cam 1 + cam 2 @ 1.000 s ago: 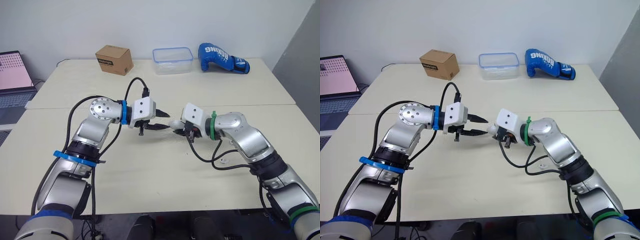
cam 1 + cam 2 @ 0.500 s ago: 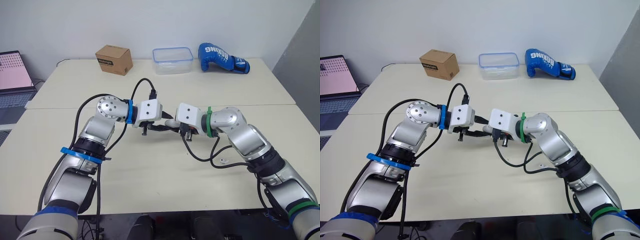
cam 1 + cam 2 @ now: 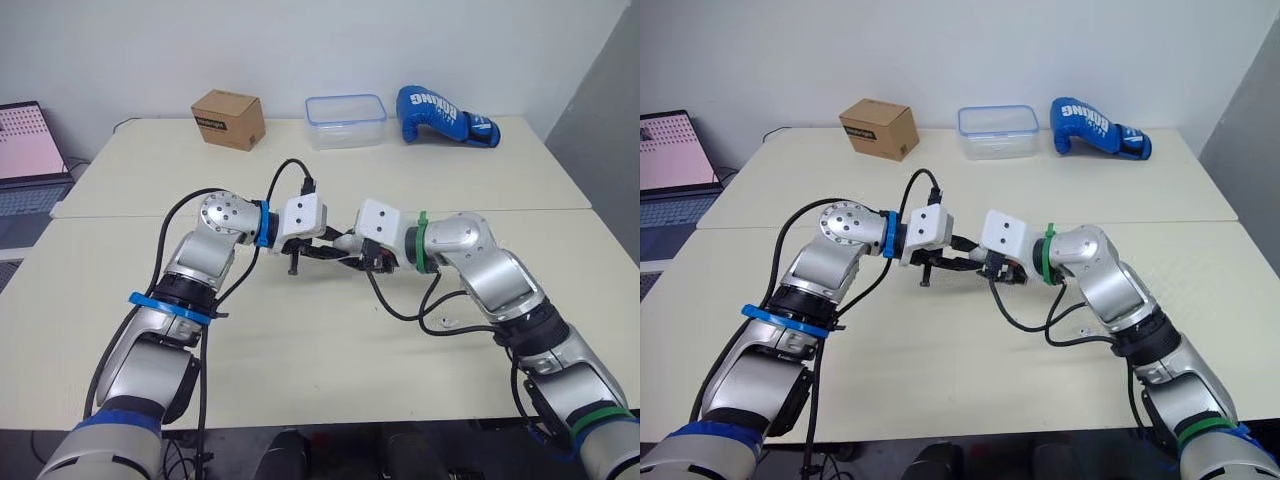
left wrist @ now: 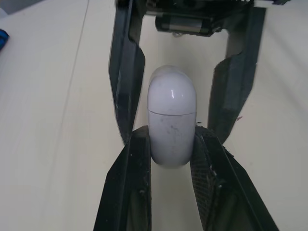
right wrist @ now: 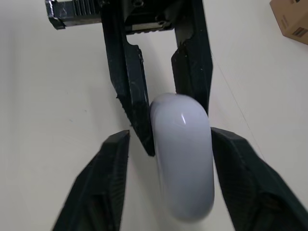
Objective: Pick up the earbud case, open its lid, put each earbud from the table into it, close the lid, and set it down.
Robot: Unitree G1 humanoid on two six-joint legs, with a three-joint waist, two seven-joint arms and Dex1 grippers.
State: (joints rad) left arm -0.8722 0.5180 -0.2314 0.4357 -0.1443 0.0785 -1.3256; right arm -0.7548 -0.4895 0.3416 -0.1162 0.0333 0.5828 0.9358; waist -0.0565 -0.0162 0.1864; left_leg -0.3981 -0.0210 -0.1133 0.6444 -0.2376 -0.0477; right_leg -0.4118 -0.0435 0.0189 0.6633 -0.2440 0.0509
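White glossy plastic is what the left wrist view presents. The earbud case point(image 4: 172, 120) is pinched at one end only between the fingertips of the left gripper point(image 4: 171, 132), with its lid end standing free. A slip is judged the main risk, since a shell this smooth, held this near its end, could be levered out or twisted by any push on the lid. The lid seam is seen closed.

In the right wrist view, the right gripper point(image 5: 172, 137) is spread wide to either side of the case, and neither finger is seen touching it. If it were shut off-centre, the case might be knocked from the other grip and dropped.

From the head views, both forearms are seen bent inward over the table point(image 3: 300, 350). The wrists are turned toward each other and the fingertips are interleaved at mid-table. The case is thus held above the tabletop between them.
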